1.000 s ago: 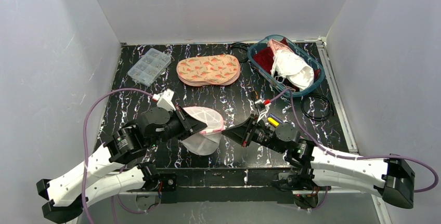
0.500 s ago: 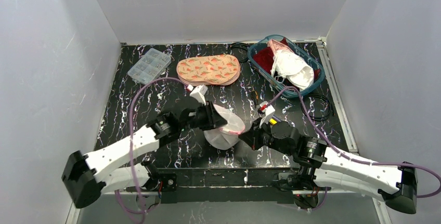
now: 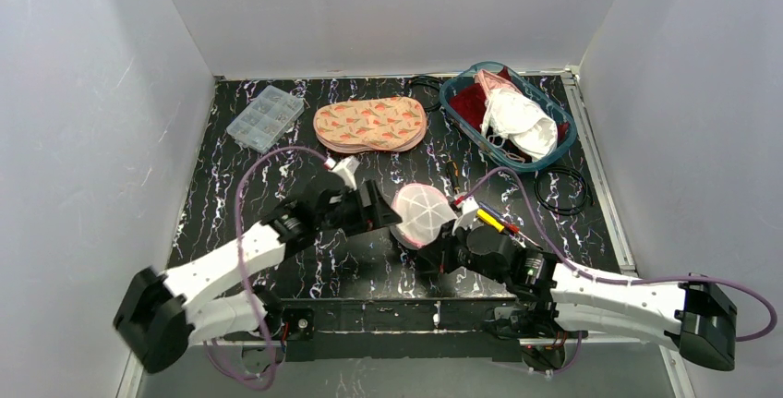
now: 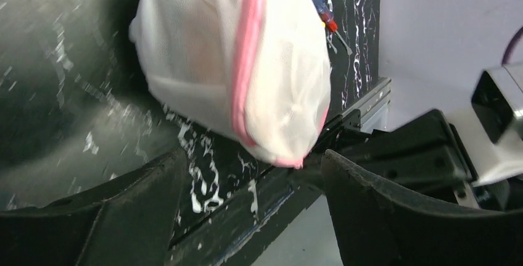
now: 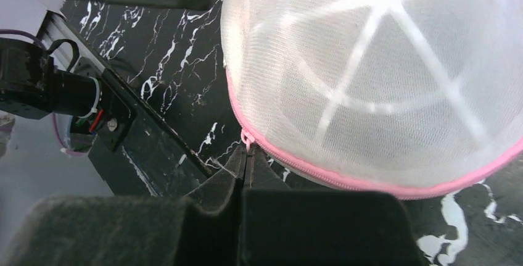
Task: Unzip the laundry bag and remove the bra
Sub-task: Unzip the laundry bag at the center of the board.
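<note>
The laundry bag (image 3: 423, 215) is a white mesh dome with a pink zipper (image 5: 345, 176), lying near the table's front middle. My right gripper (image 5: 245, 156) is shut on the small pink zipper pull (image 5: 247, 137) at the bag's near edge; in the top view the right gripper (image 3: 436, 248) sits just below the bag. My left gripper (image 4: 253, 182) stands open right beside the bag (image 4: 234, 62), its fingers (image 4: 129, 216) holding nothing. From above, the left gripper (image 3: 391, 217) is at the bag's left edge. The bra is hidden; I cannot make it out through the mesh.
At the back are a clear compartment box (image 3: 265, 116), a peach patterned pouch (image 3: 369, 124) and a teal basket (image 3: 449, 101) holding white and red garments. A black cable ring (image 3: 563, 190) lies at the right. Screwdrivers, one with a yellow handle and one with a blue-and-red handle (image 3: 491, 221), lie beside the bag.
My left gripper has opened and let go of the bag. The bag has moved right and turned dome-up, with my right gripper still shut on its zipper pull.
</note>
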